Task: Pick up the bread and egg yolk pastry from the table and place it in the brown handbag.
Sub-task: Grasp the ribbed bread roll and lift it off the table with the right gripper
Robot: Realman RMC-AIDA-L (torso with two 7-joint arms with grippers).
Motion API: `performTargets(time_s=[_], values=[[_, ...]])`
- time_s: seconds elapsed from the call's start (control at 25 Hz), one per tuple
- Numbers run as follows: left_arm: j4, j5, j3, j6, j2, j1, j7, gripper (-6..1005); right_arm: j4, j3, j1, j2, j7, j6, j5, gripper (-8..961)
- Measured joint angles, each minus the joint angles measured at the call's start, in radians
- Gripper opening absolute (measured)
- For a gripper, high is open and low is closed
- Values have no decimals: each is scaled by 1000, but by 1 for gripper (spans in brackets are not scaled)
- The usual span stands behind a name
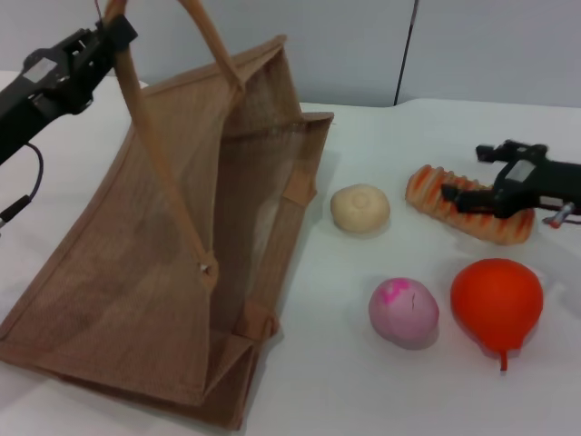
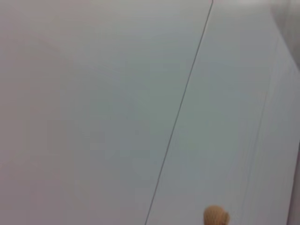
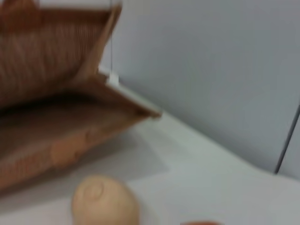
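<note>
While the right gripper (image 1: 474, 202) is open at it, the bread (image 1: 470, 203) shows orange, cream-striped ridges.

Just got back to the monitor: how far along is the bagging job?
Nothing is bagged yet. The left gripper holds the handbag up by one handle, mouth open. The right gripper sits at the bread, which lies on the table. The pastry is untouched. Both items remain to go in.
</note>
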Motion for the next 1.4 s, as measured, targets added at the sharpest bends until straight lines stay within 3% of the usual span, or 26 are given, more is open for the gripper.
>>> performTargets(time_s=[0.32, 0.44, 0.88, 1.08, 1.4], values=[[-2, -11, -25, -22, -2, 6, 3, 124, -2, 0, 70, 78, 92, 219, -261, 800], [-2, -13, -35, -25, -2, 7, 4, 124, -4, 0, 87, 90, 141, 249, -330, 798], [-3, -11, -40, -26, -3, 15, 5, 123, -27, 1, 82, 93, 186, 246, -353, 792], [-3, -10, -40, -26, -3, 14, 5, 124, -28, 7, 82, 93, 188, 246, -353, 694], [-3, -9, -40, -20, -3, 14, 6, 123, -31, 2, 78, 94, 189, 247, -354, 633]])
